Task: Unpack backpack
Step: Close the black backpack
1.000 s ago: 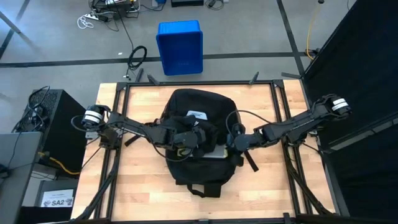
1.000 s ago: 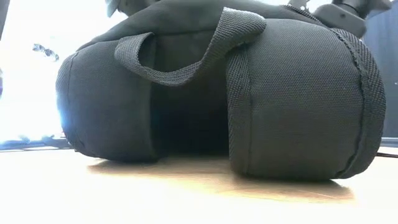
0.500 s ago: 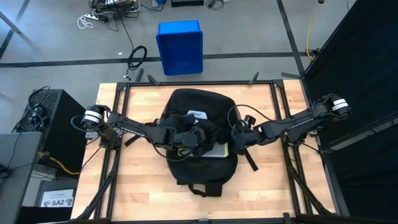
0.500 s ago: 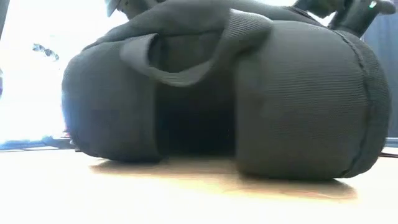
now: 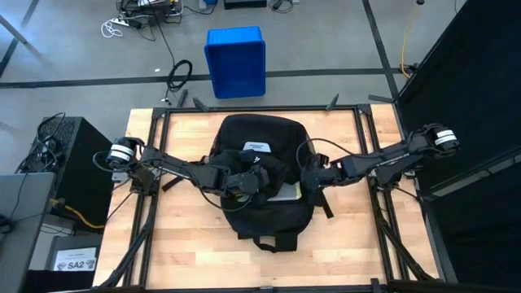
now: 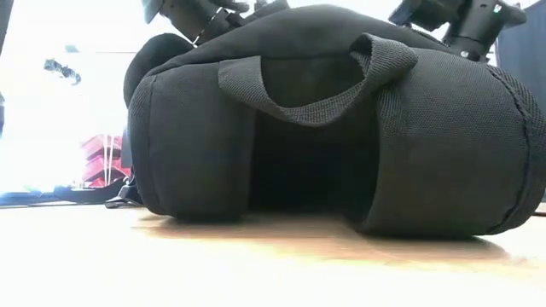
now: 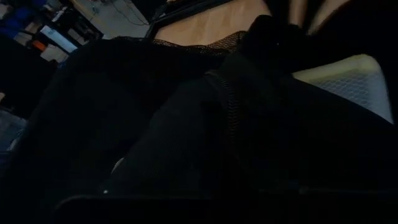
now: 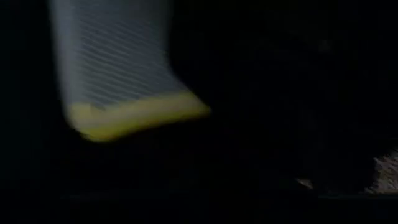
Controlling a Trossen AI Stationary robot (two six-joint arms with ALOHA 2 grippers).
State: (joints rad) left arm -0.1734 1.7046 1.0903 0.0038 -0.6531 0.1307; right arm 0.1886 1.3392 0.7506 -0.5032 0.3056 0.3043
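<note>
Grey concrete floor surrounds my light wooden table [image 5: 187, 252], with a blue plastic bin [image 5: 236, 62] standing on the floor beyond its far edge. From above I see the large black fabric backpack [image 5: 264, 216] lying in the middle of the table, its white rectangular label [image 5: 255, 147] facing up and its webbing carry handle [image 6: 320, 89] towards the low camera. My left gripper [image 5: 244, 184] sits on the backpack's open middle, fingers together on the dark fabric. My right gripper [image 5: 308, 176] is at the pack's right side, jaws nearly closed; I cannot tell what they pinch. A pale, yellow-edged flat item [image 5: 285, 192] shows in the opening between them
</note>
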